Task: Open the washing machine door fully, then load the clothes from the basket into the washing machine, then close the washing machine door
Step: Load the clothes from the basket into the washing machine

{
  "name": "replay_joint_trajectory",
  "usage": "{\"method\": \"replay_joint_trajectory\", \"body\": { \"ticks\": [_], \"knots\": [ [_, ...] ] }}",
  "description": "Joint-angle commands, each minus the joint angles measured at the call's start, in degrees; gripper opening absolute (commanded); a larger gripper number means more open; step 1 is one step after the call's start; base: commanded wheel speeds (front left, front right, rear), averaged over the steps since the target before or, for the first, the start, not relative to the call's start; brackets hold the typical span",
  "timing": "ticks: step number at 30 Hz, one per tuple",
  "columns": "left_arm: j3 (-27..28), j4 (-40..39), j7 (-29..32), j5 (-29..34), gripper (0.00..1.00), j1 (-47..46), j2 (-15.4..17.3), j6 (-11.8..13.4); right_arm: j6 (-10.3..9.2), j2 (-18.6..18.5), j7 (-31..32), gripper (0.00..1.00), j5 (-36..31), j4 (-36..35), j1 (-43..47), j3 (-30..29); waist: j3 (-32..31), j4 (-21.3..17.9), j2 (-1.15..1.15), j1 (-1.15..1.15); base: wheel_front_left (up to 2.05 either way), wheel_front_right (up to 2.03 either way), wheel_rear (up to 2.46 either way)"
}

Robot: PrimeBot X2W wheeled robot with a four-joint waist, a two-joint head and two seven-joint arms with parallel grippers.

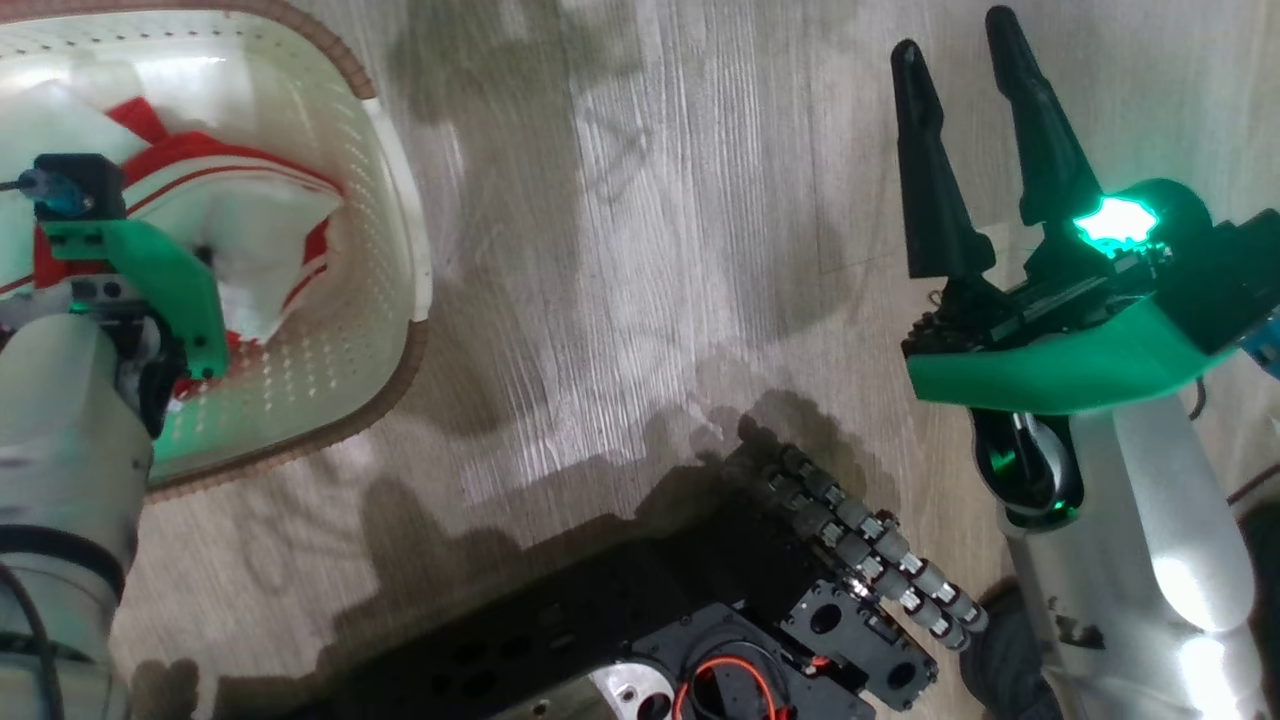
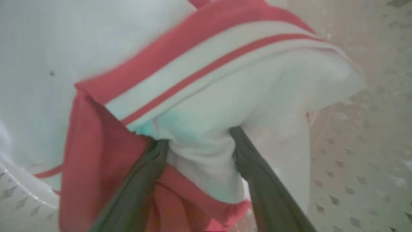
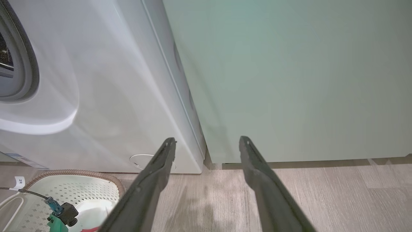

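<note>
Reaching into the basket [image 1: 385, 200], we set the left gripper [image 2: 197, 137] wide astride a fold of the clothes [image 2: 225, 64], not yet clamped. The right gripper [image 3: 207, 138] stands wide and empty, with the washing machine [image 3: 112, 80] ahead-left of it. We judge the door opened; loading and closing remain.

Each arm has a pale grey cylindrical forearm [image 1: 1170, 500] with a green wrist shell [image 1: 1050, 370]. The right gripper [image 1: 952, 35] carries two long, tapered black fingers [image 1: 935, 190], with a green indicator lamp [image 1: 1115, 222] lit at their base. The black base [image 1: 560, 620] carries a segmented black-and-silver conduit [image 1: 870, 540] and red wires [image 1: 735, 680].
</note>
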Motion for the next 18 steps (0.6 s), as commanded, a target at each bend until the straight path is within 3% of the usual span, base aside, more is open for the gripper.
{"method": "replay_joint_trajectory", "body": {
  "ticks": [1,2,8,18],
  "knots": [
    [0.5,0.5,0.1,0.8,0.45,1.0,2.0,0.6,0.0,-0.1,-0.3,1.0,0.5,-1.8,1.9,0.9,0.3,-0.5,0.0,0.0,0.0,0.0,0.0],
    [0.4,0.8,0.1,0.8,0.0,0.9,2.0,0.6,0.0,-0.1,-0.3,1.0,0.5,-1.8,1.9,0.9,0.4,-0.5,0.0,0.0,0.0,0.0,0.0],
    [-0.7,1.6,-1.9,1.5,0.0,0.0,1.8,0.9,0.0,-0.1,-0.3,1.0,0.2,-1.1,2.1,0.5,-1.1,0.1,0.0,0.0,0.0,0.0,0.0],
    [-0.9,0.3,-12.9,0.6,0.0,2.8,-1.4,-0.1,0.0,-0.1,-0.3,1.0,-4.1,1.2,4.3,-2.0,-11.0,5.4,0.0,0.0,0.0,0.0,0.0]
  ]
}}
